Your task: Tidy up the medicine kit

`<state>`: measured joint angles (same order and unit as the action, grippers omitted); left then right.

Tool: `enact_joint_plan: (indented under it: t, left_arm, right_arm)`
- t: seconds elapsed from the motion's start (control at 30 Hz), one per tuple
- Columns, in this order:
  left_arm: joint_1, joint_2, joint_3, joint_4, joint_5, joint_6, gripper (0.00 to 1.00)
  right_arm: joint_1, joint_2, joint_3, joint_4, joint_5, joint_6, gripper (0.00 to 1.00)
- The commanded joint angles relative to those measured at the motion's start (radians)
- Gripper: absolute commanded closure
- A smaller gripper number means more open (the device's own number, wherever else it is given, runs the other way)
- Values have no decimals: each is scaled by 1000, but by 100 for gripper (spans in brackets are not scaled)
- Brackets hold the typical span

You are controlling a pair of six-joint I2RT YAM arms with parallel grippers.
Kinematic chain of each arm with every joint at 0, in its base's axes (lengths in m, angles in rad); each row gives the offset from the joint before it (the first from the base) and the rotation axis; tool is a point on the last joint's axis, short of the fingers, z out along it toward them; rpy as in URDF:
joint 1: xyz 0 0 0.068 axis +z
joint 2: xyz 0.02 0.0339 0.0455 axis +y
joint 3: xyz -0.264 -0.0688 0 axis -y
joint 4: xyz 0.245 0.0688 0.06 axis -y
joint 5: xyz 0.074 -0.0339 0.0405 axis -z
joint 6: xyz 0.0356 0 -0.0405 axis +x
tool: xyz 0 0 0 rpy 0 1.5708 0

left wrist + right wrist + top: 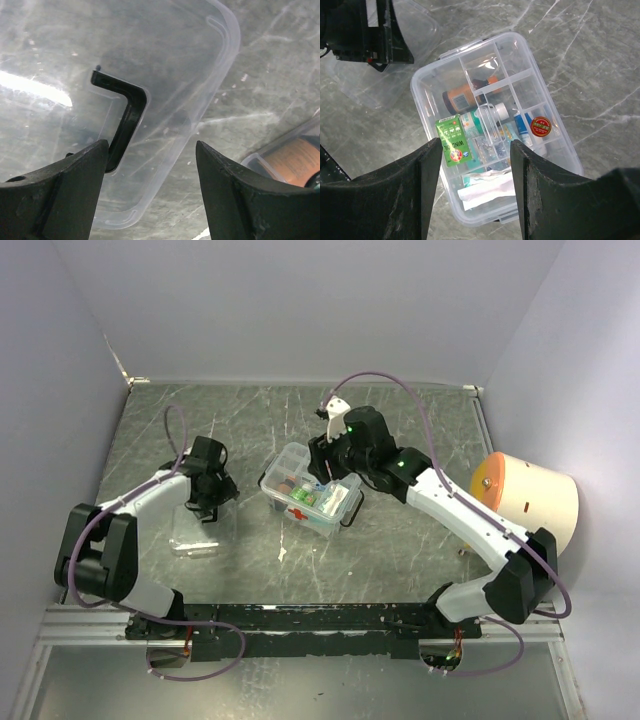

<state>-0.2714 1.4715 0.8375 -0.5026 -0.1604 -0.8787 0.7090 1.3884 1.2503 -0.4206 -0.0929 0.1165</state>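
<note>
Medicine kit (pixel 282 496) lengthwise diagonal, red cross (pixel 301 514) nearward

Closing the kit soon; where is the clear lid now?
In the top view the lid lies flat on the table, left side, under the left gripper, left of the medicine kit.

On the dark grey, white-veined table (pixel 420 430), the clear rectangular plastic medicine kit (pixel 305 512) bears a red cross and holds a green printed packet (pixel 452 141), an orange-brown bottle (pixel 461 97) and a round red sticker (pixel 541 126), while the flat clear plastic lid (pixel 200 60) carries a black handle (pixel 127 112).
</note>
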Motion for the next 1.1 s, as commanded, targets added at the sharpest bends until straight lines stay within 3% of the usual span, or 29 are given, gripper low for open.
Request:
enact_joint_plan:
  t: [0.0, 0.1, 0.23, 0.77, 1.07]
  left_arm:
    - [-97, 62, 109, -68, -69, 98, 17]
    - [-158, 104, 165, -165, -200, 156, 13]
    - [-164, 151, 179, -191, -234, 206, 12]
    - [-166, 156, 171, -117, -242, 262, 30]
    - [-166, 183, 157, -74, -246, 250, 16]
  right_arm:
    - [2, -39, -24, 28, 4, 8, 44]
    - [1, -49, -37, 35, 4, 11, 44]
    - [1, -53, -46, 37, -8, 14, 44]
    - [2, -42, -41, 35, -15, 10, 44]
    - [2, -25, -16, 14, -10, 6, 44]
